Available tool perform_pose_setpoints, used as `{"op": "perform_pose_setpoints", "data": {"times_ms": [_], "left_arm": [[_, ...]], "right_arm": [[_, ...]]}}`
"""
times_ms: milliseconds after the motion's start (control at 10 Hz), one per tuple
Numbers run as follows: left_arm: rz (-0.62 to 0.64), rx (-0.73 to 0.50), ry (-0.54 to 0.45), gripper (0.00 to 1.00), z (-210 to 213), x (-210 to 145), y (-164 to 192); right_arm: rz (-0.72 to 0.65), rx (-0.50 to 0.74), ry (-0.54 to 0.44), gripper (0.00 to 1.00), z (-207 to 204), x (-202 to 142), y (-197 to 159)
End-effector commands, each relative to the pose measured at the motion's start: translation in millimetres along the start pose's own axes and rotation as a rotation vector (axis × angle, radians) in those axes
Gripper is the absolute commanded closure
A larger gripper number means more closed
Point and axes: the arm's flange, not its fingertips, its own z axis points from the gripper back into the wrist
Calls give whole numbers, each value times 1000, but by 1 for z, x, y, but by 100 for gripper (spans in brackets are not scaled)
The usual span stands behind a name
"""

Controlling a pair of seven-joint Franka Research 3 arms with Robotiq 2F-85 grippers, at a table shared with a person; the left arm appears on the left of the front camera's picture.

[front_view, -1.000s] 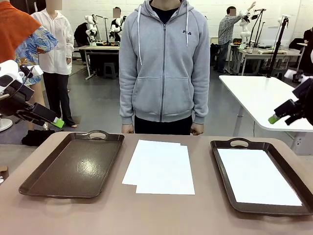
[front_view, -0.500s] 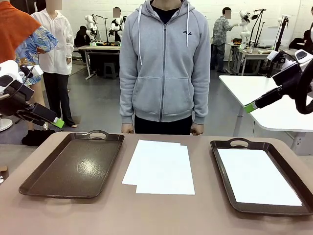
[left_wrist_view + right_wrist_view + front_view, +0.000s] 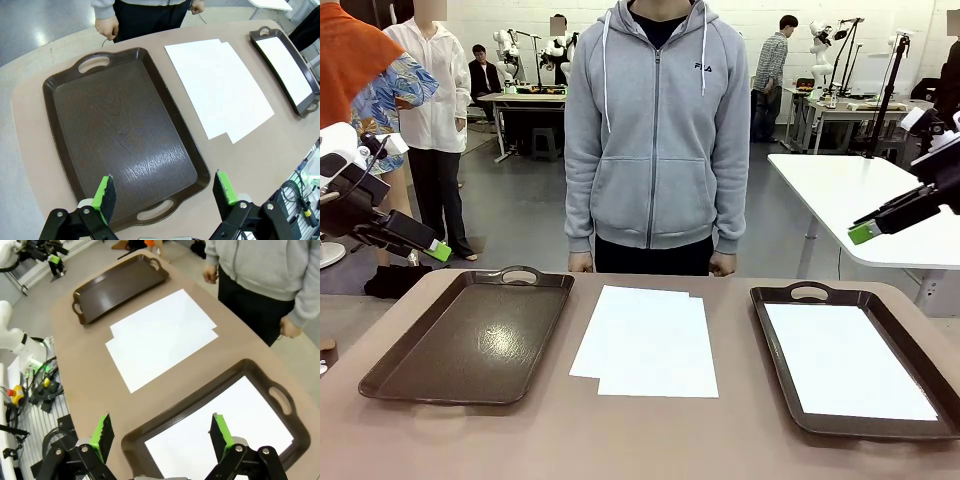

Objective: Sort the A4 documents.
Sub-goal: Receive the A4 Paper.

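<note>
Probably a lab: rows of worktables (image 3: pixel 850 195), loose cables (image 3: pixel 42 382) underfoot.

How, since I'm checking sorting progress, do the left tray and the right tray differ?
The left tray shows a bare, glossy brown bottom, while the right tray has most of its bottom covered by a white sheet. The left tray lies to the left of the loose sheets on the table; the right tray lies to their right. Both are dark brown, rectangular, have cut-out handles and lie flat.
</note>
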Motion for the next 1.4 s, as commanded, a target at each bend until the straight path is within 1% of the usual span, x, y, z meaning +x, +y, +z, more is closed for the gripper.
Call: {"op": "perform_pose_setpoints", "data": {"times_ms": [0,200,500,600,700,1300], "left_arm": [[4,-10,-1,0,-1,-1,1],[4,-10,-1,0,-1,-1,1],[4,-10,-1,0,-1,-1,1],[4,-10,-1,0,-1,-1,1],[4,-10,-1,0,-1,-1,1],[4,-10,-1,0,-1,-1,1]], "right_arm": [[-22,68,15,0,6,-4,2],[-23,110,9,0,5,-4,1],[-27,107,20,0,5,-5,0],[-61,84,12,0,5,-10,-4],[-15,102,15,0,2,-6,5],[-15,102,15,0,2,-6,5]]}}
